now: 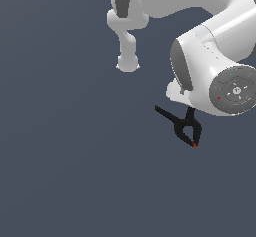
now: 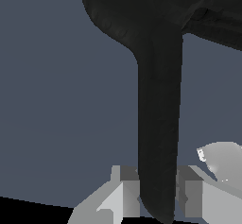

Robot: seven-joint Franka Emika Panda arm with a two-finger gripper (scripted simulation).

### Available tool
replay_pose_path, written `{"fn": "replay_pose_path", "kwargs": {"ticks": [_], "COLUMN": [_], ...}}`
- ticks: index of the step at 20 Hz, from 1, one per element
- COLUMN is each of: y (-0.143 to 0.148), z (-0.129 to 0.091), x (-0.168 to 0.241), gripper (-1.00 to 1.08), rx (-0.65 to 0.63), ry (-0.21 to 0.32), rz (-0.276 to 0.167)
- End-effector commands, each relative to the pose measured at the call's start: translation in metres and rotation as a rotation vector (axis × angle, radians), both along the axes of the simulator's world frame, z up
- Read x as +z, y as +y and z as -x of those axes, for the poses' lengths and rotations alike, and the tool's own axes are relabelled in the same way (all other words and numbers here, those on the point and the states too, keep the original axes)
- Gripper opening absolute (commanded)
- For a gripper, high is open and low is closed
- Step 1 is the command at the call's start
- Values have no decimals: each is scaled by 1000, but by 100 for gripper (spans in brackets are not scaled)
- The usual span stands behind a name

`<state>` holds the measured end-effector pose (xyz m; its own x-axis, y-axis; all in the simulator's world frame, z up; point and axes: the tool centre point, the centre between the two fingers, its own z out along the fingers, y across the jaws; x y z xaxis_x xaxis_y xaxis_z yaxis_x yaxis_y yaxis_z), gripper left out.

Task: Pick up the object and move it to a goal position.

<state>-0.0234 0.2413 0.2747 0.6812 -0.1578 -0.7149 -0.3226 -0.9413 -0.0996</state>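
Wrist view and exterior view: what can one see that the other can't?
Only the wrist view shows the grey fingers pressed against either side of one black handle, so the gripper is shut on it. Only the exterior view shows the clamp's whole small shape and its red tip. Both show the black clamp over the plain dark blue-grey background.
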Motion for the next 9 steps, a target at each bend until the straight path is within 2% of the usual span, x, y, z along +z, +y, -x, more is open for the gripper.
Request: {"fn": "replay_pose_path", "kwargs": {"ticks": [1, 9], "y": [-2, -3], "z": [-2, -5], "x": [9, 15], "gripper": [-100, -100], "rx": [1, 0], "ry": [-2, -2], "rz": [-1, -2]}}
